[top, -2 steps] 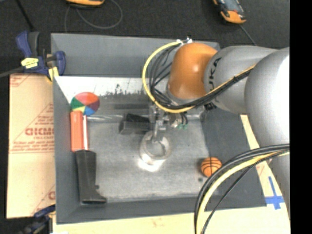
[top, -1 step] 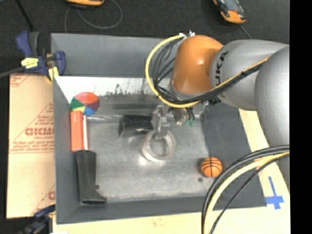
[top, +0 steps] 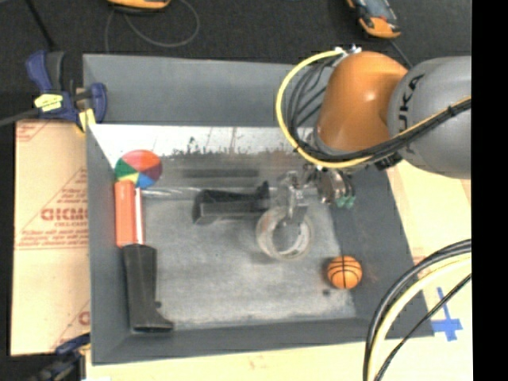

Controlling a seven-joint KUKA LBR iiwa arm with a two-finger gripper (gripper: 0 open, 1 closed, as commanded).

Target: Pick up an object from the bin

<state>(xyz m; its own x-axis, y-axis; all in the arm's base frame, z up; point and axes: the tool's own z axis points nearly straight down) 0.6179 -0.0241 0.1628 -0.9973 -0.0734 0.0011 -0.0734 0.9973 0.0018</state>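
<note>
The claw hangs over the far rim of a clear plastic ring lying flat in the middle of the bin, beside a black angled block. Whether the claw is apart or together I cannot tell. The ring looks light, stiff and slick, so pinching across its wall seems best.

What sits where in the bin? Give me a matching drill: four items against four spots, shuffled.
Items:
1. small basketball
2. clear ring
3. black boot-shaped piece
4. multicoloured ball

Spots:
A. upper left corner
B. lower left
C. lower right
D. middle, below the pincer

Pairs: 1-C, 2-D, 3-B, 4-A
</note>
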